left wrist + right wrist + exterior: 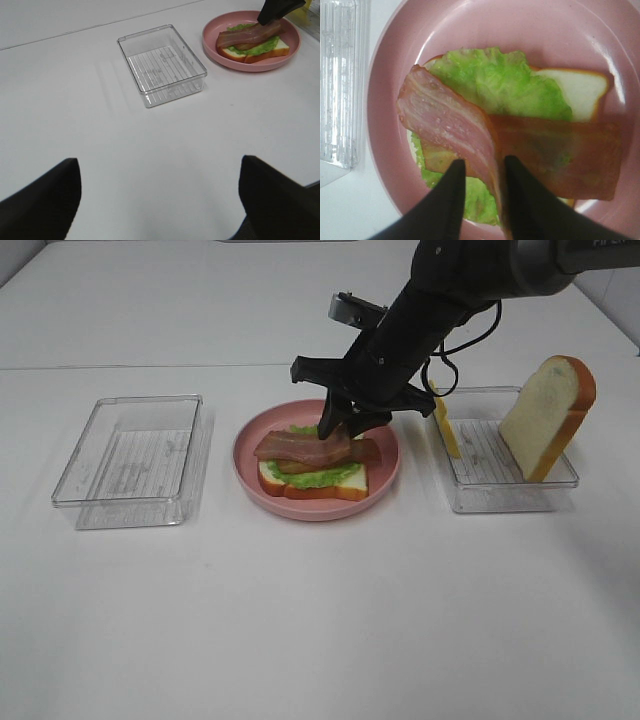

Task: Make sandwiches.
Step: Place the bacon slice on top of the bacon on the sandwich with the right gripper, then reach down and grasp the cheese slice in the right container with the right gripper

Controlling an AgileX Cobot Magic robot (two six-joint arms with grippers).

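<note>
High overhead; left wrist far, right wrist close; plate (315, 511) shared.

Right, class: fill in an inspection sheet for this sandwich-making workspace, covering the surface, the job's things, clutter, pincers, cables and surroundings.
Surface: white table.
Job's things: pink plate holding bread slice, lettuce and bacon on top; second bread slice leaning upright, with cheese, in the right clear tray.
Clutter: left clear tray, empty.
Pincers: left pincer open, holding nothing; right pincer astride the bacon, grip unclear.
Cables: black cable looping beside the right arm.
Surroundings: nothing seen.
</note>
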